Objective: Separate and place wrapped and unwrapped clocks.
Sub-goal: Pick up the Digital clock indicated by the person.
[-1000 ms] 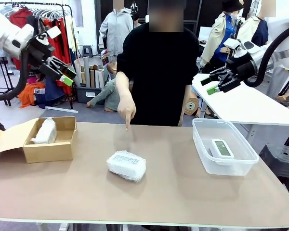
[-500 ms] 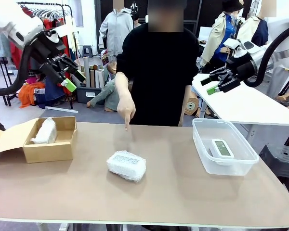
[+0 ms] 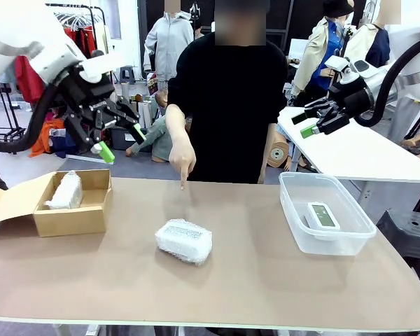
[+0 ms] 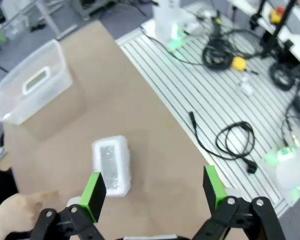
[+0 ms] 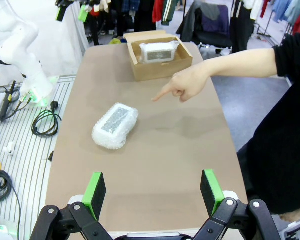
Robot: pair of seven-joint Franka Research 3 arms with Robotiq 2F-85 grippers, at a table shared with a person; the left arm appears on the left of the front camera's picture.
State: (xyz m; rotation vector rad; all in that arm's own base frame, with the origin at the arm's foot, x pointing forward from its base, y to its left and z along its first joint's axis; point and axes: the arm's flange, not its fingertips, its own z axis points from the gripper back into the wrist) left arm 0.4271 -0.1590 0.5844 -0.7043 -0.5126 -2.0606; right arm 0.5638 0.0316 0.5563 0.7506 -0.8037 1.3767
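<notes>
Claw states first. Black, green-padded left claw (image 3: 121, 143): jaws spread wide, nothing held. It hangs in the air above the far left part of the table, tilted downward. Its wrist view looks down between the pads at a white bubble-wrapped block (image 4: 111, 164).

Black, green-padded right claw (image 3: 304, 122): jaws likewise wide apart and empty. It is held high beyond the table's far right corner, well clear of everything on the surface.

Brown table (image 3: 266, 280), contents:
- The bubble-wrapped block lies alone near the middle, slightly left of centre, flat on the surface and touching nothing else.
- A second wrapped block (image 3: 65, 190) sits inside an open brown cardboard box (image 3: 73, 220) at the left edge, towards the box's left side. The box flap is folded outward to the left.
- A bare white rectangular digital clock (image 3: 322, 215) with a grey-green screen lies face up on the bottom of a clear plastic tub (image 3: 325, 241) at the right side.

Person in a black top stands at the far edge. The person's hand (image 3: 183, 159) has its index finger pointing down at the table, just behind the middle block and not touching it.
</notes>
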